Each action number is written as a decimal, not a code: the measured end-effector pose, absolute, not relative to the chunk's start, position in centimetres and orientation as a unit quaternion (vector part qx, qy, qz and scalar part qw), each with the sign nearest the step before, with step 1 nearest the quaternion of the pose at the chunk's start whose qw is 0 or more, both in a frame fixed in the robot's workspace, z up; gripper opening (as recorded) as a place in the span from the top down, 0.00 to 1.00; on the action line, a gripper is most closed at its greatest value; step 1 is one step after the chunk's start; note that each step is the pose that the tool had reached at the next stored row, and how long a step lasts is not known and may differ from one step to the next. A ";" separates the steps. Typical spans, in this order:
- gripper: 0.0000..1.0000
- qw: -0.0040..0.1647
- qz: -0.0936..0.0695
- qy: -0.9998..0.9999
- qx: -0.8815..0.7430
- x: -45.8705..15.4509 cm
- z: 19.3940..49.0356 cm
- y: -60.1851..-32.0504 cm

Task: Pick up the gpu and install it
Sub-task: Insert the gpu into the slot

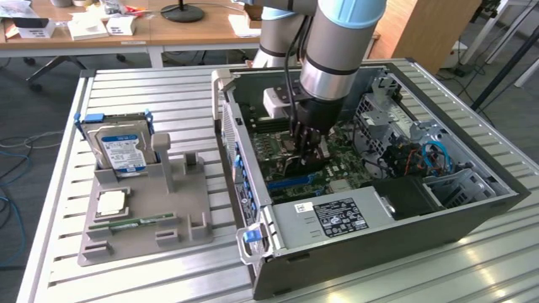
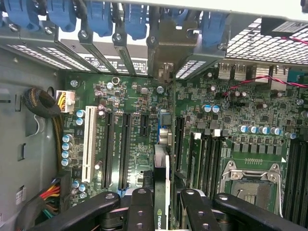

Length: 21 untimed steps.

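Observation:
The gpu [image 2: 161,163] stands on edge inside the open computer case [image 1: 471,208], seen edge-on as a thin card with a logo near its held end. Its silver bracket [image 2: 166,72] lies against the rear slot openings of the case. The card sits in line with a long slot on the green motherboard [image 2: 130,96]; whether it is fully seated I cannot tell. My gripper [image 2: 166,208] is shut on the gpu, one black finger [image 2: 141,207] on each face. In the exterior view the gripper [image 1: 308,150] reaches straight down into the case, with the gpu [image 1: 302,168] dark beneath it.
A grey holder tray [image 1: 181,208] at the exterior view's left carries a hard drive [image 1: 122,148], a processor [image 1: 112,203] and a memory stick [image 1: 135,222]. Inside the case are the power supply [image 1: 337,214], blue slot latches [image 2: 101,19], a white slot [image 2: 89,144] and the processor socket [image 2: 252,185].

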<state>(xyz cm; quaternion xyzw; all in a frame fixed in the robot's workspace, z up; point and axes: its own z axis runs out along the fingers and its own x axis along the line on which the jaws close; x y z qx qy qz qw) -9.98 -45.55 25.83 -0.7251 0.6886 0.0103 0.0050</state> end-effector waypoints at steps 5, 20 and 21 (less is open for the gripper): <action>0.74 0.005 0.010 0.689 -0.725 -10.0 25.7 -45.5; 0.74 0.005 0.010 0.689 -0.725 -10.0 25.2 -45.5; 0.74 0.005 0.010 0.689 -0.725 -10.0 25.2 -45.5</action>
